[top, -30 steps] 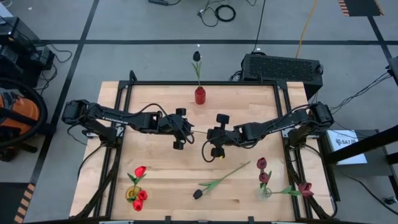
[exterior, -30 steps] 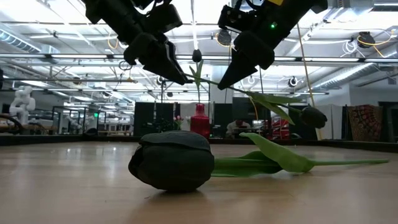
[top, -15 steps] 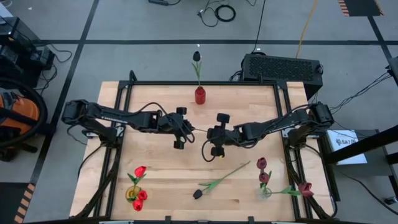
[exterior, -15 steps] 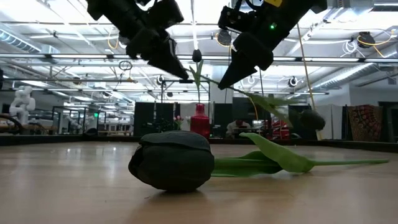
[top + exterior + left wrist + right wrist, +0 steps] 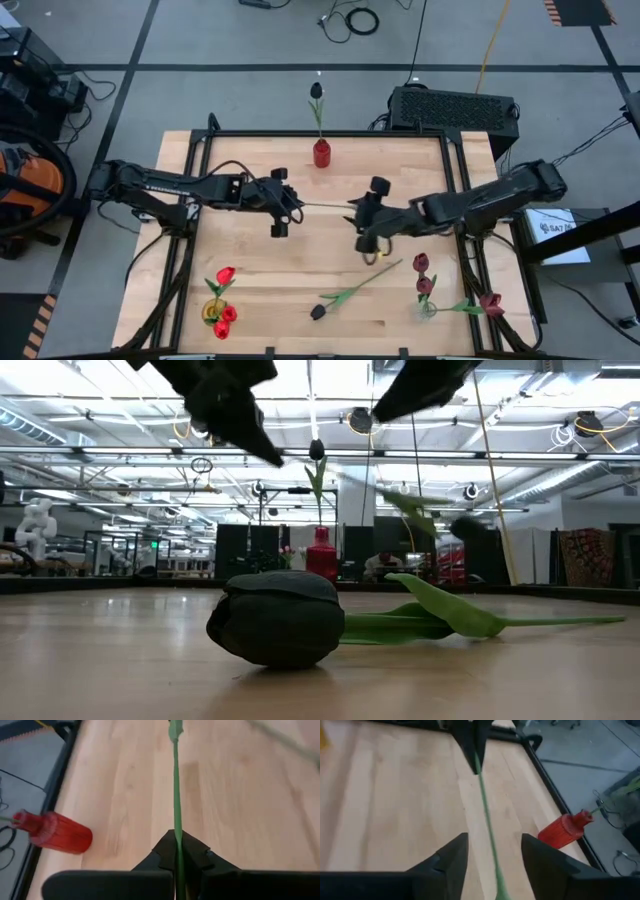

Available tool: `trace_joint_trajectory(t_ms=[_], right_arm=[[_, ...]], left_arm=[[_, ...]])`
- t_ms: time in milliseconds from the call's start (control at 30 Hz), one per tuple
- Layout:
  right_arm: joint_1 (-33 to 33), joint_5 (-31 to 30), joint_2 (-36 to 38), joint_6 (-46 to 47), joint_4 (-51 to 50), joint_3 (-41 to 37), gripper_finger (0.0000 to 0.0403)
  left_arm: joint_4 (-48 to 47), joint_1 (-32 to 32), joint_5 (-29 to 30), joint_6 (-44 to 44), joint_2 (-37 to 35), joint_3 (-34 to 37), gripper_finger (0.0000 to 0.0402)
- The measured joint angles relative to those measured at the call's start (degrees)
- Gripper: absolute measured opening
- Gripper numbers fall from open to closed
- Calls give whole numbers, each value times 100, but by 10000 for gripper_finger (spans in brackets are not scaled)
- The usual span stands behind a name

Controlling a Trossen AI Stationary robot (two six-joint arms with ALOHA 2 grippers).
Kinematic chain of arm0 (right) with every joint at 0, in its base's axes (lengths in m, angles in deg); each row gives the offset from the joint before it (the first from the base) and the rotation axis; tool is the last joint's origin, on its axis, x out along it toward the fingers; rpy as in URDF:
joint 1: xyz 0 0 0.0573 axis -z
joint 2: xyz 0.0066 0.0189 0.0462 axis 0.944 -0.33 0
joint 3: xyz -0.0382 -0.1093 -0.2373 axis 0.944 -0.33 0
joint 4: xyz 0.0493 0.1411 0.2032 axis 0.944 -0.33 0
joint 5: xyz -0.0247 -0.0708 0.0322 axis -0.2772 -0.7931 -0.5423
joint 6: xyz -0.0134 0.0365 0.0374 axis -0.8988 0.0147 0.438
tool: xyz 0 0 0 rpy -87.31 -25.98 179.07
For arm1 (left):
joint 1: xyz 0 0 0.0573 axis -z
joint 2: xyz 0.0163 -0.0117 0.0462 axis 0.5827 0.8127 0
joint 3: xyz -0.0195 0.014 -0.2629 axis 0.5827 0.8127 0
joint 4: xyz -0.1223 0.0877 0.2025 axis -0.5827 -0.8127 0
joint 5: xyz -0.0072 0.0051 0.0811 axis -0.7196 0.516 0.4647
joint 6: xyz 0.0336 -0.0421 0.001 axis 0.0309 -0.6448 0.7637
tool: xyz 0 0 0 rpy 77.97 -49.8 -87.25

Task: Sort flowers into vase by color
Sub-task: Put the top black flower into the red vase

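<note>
Pinching 1 thin green tulip stem [image 5: 175, 795], left gripper [image 5: 177, 851] is clamped; right gripper [image 5: 490, 851] is spread; stiff stem gripped near its bare end.

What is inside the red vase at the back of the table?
One black tulip stands upright in the red vase, its green stem going down through the neck. The vase hides the stem's bottom end.

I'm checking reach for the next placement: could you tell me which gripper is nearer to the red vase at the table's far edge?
Left. The left gripper sits just short of the red vase; the right gripper is a little farther, toward the other side.
</note>
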Motion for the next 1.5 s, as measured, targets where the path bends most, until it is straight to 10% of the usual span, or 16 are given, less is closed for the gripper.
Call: trace_joint_trajectory(t_ms=[433, 633, 833, 1500], right_arm=[[-183, -377, 1253, -366, 60, -386, 201], [-183, -374, 1416, -488, 722, -926, 201], [-46, 209, 1352, -796, 2053, -1456, 188], [278, 1744, 1349, -1212, 5791, -1707, 169]], left_arm=[[57, 140, 55, -1557, -1453, 65, 12], [-122, 468, 1060, -1794, -2153, 322, 12], [1256, 693, 1125, -1487, -2591, 710, 12], [6659, 550, -523, -104, -246, 1235, 12]])
